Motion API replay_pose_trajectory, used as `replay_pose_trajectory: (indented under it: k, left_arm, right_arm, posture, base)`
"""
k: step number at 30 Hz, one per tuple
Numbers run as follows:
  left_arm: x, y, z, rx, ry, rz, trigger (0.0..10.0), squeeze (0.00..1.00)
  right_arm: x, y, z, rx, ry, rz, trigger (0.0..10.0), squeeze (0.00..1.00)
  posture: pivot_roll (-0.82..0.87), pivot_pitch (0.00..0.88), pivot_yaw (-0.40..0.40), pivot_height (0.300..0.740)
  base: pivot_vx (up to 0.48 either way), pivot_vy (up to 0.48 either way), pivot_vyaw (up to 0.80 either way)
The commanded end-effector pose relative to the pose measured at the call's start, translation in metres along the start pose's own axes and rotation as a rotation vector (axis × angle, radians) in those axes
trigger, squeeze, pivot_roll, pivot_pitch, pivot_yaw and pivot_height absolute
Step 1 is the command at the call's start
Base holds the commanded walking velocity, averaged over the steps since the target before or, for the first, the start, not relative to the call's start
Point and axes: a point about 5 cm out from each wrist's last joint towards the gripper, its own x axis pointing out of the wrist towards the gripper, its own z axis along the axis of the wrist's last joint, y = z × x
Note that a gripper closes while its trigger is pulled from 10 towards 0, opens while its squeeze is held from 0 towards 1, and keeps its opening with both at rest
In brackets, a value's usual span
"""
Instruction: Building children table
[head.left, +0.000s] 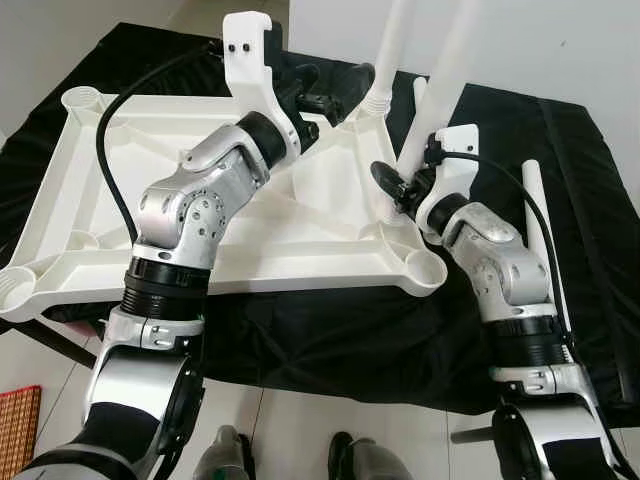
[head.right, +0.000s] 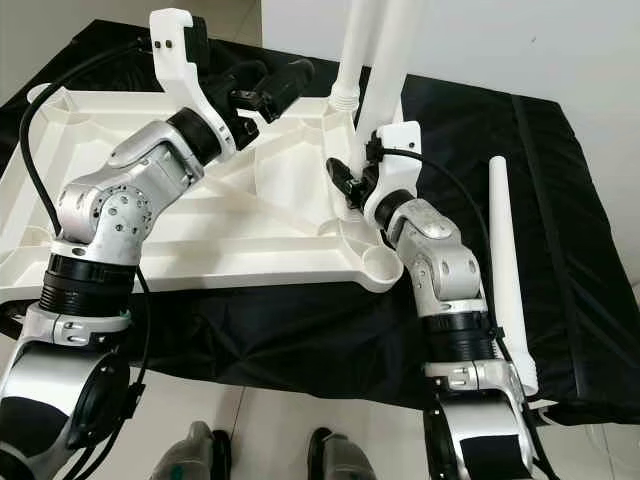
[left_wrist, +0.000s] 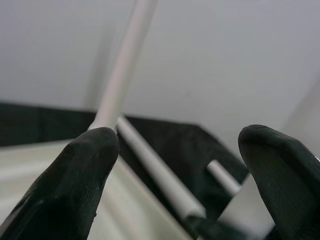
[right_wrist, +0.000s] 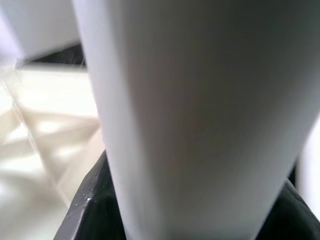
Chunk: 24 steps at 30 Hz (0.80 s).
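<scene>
We keep the upturned tabletop (head.left: 300, 215) flat at frame center on the black cloth (head.left: 330, 335) so its corner sockets face up, our right gripper (head.right: 350, 182) pinching a white leg (head.right: 385, 60) upright there, our left gripper (head.left: 325, 95) spread above.

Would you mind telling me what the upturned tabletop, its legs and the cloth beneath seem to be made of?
Tabletop: likely moulded plastic, white and slightly glossy, with cast ribs and round corner sockets.
Loose leg: probably the same smooth white plastic, tube-shaped.
Cloth: black fabric, matte, wrinkled and draped.
</scene>
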Motion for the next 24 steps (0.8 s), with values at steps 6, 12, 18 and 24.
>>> replay_pose_trajectory:
  k: [6,12,18,24]
  left_arm:
    - [-0.017,0.004,-0.047,0.04,0.139,0.071,10.0,0.0]
    - [-0.025,0.003,-0.065,0.069,0.188,0.08,10.0,0.0]
    - [-0.033,-0.001,-0.078,0.128,0.228,0.053,10.0,0.0]
    - [-0.043,-0.012,-0.091,0.159,0.271,-0.029,10.0,0.0]
  right_arm:
    - [-0.026,-0.01,-0.01,-0.009,-0.045,-0.17,10.0,0.0]
    - [-0.041,-0.012,-0.019,-0.011,-0.047,-0.206,10.0,0.0]
    - [-0.058,-0.01,-0.022,-0.013,-0.071,-0.257,10.0,0.0]
    - [-0.073,-0.005,-0.025,-0.011,-0.087,-0.297,10.0,0.0]
  posture:
    - [0.04,0.161,-0.052,0.74]
    - [0.04,0.172,-0.048,0.74]
    - [0.03,0.18,-0.048,0.74]
    - [0.03,0.188,-0.049,0.74]
  base:
    - [0.0,0.0,0.0]
    - [0.0,0.0,0.0]
    - [0.0,0.0,0.0]
    - [0.0,0.0,0.0]
